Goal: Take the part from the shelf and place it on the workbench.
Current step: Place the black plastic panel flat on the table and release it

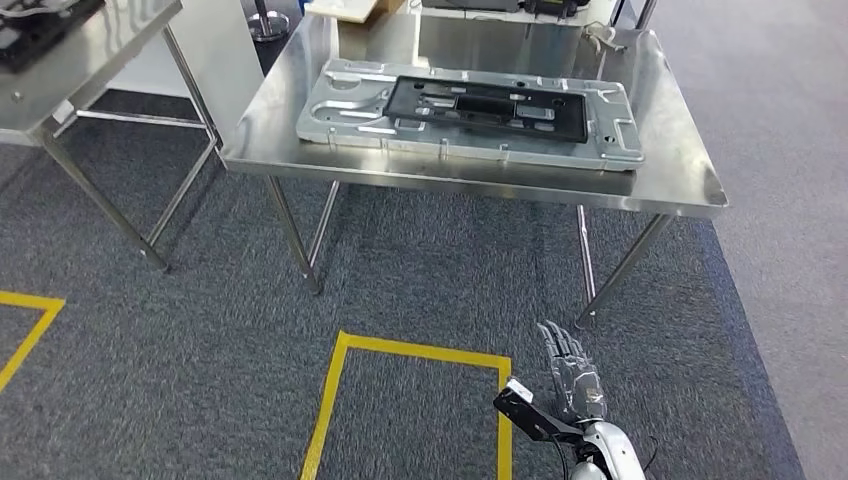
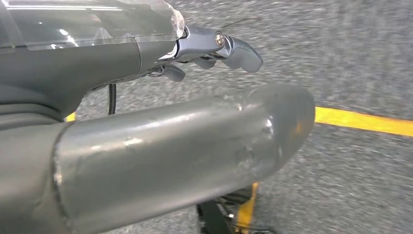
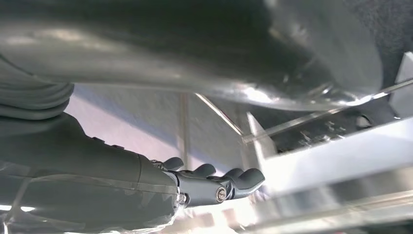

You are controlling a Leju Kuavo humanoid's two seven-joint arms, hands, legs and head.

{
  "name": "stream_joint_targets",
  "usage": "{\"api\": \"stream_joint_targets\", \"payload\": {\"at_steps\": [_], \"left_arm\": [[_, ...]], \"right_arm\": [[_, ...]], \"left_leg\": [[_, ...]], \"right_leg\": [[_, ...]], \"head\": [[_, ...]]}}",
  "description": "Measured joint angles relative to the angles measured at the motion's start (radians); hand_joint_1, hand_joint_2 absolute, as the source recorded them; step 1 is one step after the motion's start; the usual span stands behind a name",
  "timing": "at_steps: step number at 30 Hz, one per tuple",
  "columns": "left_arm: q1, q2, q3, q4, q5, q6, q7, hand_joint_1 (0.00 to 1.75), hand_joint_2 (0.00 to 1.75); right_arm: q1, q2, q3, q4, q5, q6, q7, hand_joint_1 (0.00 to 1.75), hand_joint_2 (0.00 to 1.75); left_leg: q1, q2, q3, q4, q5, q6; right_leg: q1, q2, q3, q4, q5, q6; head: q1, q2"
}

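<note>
The part, a silver metal plate with a black panel set in it, lies flat on the steel workbench ahead of me. Low in the head view my right hand hangs over the grey carpet in front of the bench, fingers straight and apart, holding nothing. In the right wrist view the right hand is empty, with the bench's legs and underside behind it. My left hand hangs above the carpet with its fingers stretched out and nothing in them.
A second steel table stands at the left. Yellow tape marks a box on the carpet before the workbench, and the tape also runs past the left hand. Boxes and gear sit at the bench's far edge.
</note>
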Motion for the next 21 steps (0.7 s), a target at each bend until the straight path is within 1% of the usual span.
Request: {"api": "stream_joint_targets", "payload": {"at_steps": [1,2,3,4,5,6,7,8,9,10,11,12,13,14,15,16,17,18,19,20,21], "left_arm": [[0.001,-0.003,0.005,0.000,0.000,0.003,0.000,0.00,0.00],[0.003,-0.006,0.011,0.000,0.001,0.005,-0.001,0.00,0.00],[0.003,-0.008,0.016,0.000,0.001,0.006,-0.001,0.00,0.00],[0.004,-0.009,0.021,0.000,0.000,0.007,-0.001,0.00,0.00],[0.005,-0.011,0.024,0.000,0.000,0.007,-0.001,0.00,0.00],[0.005,-0.012,0.027,0.000,-0.001,0.007,-0.001,0.00,0.00],[0.004,-0.013,0.028,0.000,-0.002,0.007,-0.001,0.00,0.00],[0.003,-0.015,0.030,0.000,-0.002,0.008,-0.001,0.00,0.00],[0.002,-0.016,0.033,0.000,-0.002,0.008,-0.001,0.00,0.00],[0.002,-0.017,0.037,0.000,-0.002,0.009,-0.001,0.00,0.00],[0.003,-0.018,0.043,0.000,-0.001,0.010,-0.001,0.00,0.00],[0.005,-0.020,0.049,0.000,0.000,0.011,-0.001,0.00,0.00],[0.009,-0.021,0.055,0.000,0.001,0.012,-0.001,0.00,0.00],[0.012,-0.023,0.062,0.000,0.000,0.014,-0.001,0.00,0.00],[0.015,-0.025,0.069,0.000,-0.001,0.015,-0.001,0.00,0.00],[0.017,-0.026,0.076,0.000,-0.003,0.016,-0.001,0.00,0.00],[0.017,-0.028,0.083,0.000,-0.005,0.017,-0.001,0.00,0.00],[0.017,-0.029,0.089,0.000,-0.006,0.018,-0.001,0.00,0.00],[0.018,-0.030,0.094,0.000,-0.007,0.019,-0.002,0.00,0.00],[0.018,-0.031,0.100,0.000,-0.007,0.021,-0.003,0.00,0.00],[0.017,-0.032,0.104,0.000,-0.008,0.022,-0.004,0.00,0.00]], "right_arm": [[0.020,0.003,-0.022,0.003,-0.023,-0.005,-0.022,0.00,0.00],[0.037,0.006,-0.041,0.007,-0.039,-0.010,-0.041,0.00,0.00],[0.054,0.008,-0.058,0.012,-0.050,-0.013,-0.055,0.00,0.00],[0.068,0.009,-0.072,0.017,-0.057,-0.016,-0.066,0.00,0.00],[0.078,0.009,-0.082,0.021,-0.061,-0.017,-0.072,0.00,0.00],[0.084,0.009,-0.090,0.023,-0.063,-0.017,-0.075,0.00,0.00],[0.086,0.010,-0.097,0.025,-0.064,-0.018,-0.078,0.00,0.00],[0.086,0.011,-0.103,0.027,-0.065,-0.018,-0.079,0.00,0.00],[0.087,0.013,-0.111,0.029,-0.069,-0.017,-0.084,0.00,0.00],[0.089,0.015,-0.122,0.036,-0.082,-0.012,-0.094,0.00,0.00],[0.092,0.017,-0.137,0.049,-0.105,-0.002,-0.112,0.00,0.00],[0.096,0.019,-0.159,0.070,-0.137,0.012,-0.143,0.00,0.00],[0.099,0.020,-0.187,0.100,-0.172,0.027,-0.183,0.00,0.00],[0.101,0.020,-0.221,0.143,-0.205,0.036,-0.230,0.00,0.00],[0.100,0.020,-0.259,0.196,-0.231,0.040,-0.277,0.00,0.00],[0.098,0.020,-0.302,0.260,-0.251,0.040,-0.317,0.00,0.00],[0.095,0.020,-0.347,0.329,-0.265,0.038,-0.347,0.00,0.00],[0.093,0.020,-0.390,0.397,-0.277,0.039,-0.363,0.00,0.00],[0.092,0.020,-0.431,0.460,-0.289,0.045,-0.368,0.00,0.00],[0.091,0.020,-0.469,0.515,-0.301,0.055,-0.365,0.00,0.00],[0.090,0.020,-0.505,0.563,-0.312,0.068,-0.355,0.00,0.00]], "left_leg": [[-0.001,0.000,-0.019,0.002,0.014,0.001],[-0.003,0.001,-0.039,0.006,0.027,0.001],[-0.004,0.001,-0.061,0.011,0.040,0.000],[-0.005,0.002,-0.084,0.017,0.053,-0.002],[-0.005,0.003,-0.106,0.024,0.064,-0.004],[-0.007,0.004,-0.124,0.032,0.074,-0.008],[-0.008,0.006,-0.139,0.039,0.083,-0.012],[-0.010,0.007,-0.148,0.044,0.092,-0.017],[-0.010,0.009,-0.153,0.045,0.103,-0.022],[-0.010,0.010,-0.155,0.043,0.115,-0.027],[-0.008,0.010,-0.158,0.040,0.124,-0.033],[-0.006,0.008,-0.164,0.043,0.116,-0.039],[-0.005,0.007,-0.173,0.059,0.085,-0.045],[-0.002,0.005,-0.184,0.095,0.032,-0.051],[0.000,0.005,-0.195,0.147,-0.029,-0.056],[0.002,0.005,-0.203,0.209,-0.080,-0.060],[0.004,0.005,-0.205,0.269,-0.104,-0.064],[0.005,0.005,-0.197,0.311,-0.097,-0.067],[0.007,0.004,-0.179,0.328,-0.069,-0.069],[0.008,0.004,-0.145,0.313,-0.036,-0.070],[0.010,0.002,-0.093,0.266,-0.019,-0.069]], "right_leg": [[-0.001,0.000,-0.010,0.064,-0.041,0.002],[-0.002,0.001,-0.012,0.118,-0.055,0.004],[-0.002,0.001,-0.004,0.149,-0.041,0.005],[-0.003,0.001,0.020,0.152,-0.011,0.004],[-0.004,0.000,0.062,0.118,0.018,0.002],[-0.003,0.000,0.123,0.054,0.026,-0.003],[-0.001,0.000,0.189,-0.031,0.013,-0.008],[0.001,0.000,0.242,-0.104,-0.011,-0.014],[0.004,0.000,0.274,-0.155,-0.030,-0.019],[0.007,0.000,0.283,-0.181,-0.034,-0.025],[0.006,-0.002,0.275,-0.184,-0.026,-0.031],[0.004,-0.004,0.265,-0.186,-0.012,-0.038],[0.002,-0.008,0.252,-0.187,0.003,-0.045],[0.000,-0.011,0.237,-0.188,0.017,-0.050],[0.000,-0.013,0.220,-0.187,0.031,-0.054],[-0.001,-0.015,0.202,-0.185,0.044,-0.055],[-0.001,-0.017,0.183,-0.181,0.056,-0.054],[-0.002,-0.018,0.161,-0.174,0.068,-0.052],[-0.003,-0.020,0.139,-0.166,0.079,-0.049],[-0.004,-0.020,0.116,-0.155,0.088,-0.045],[-0.006,-0.020,0.096,-0.144,0.096,-0.041]], "head": [[0.000,0.000],[0.000,0.000],[0.000,0.000],[0.000,0.000],[0.000,0.000],[0.000,0.000],[0.000,0.000],[0.000,0.000],[0.000,0.000],[0.000,0.000],[0.000,0.000],[0.000,0.000],[0.000,0.000],[0.000,0.000],[0.000,0.000],[0.000,0.000],[0.000,0.000],[0.000,0.000],[0.000,0.000],[0.000,0.000],[0.000,0.000]]}}
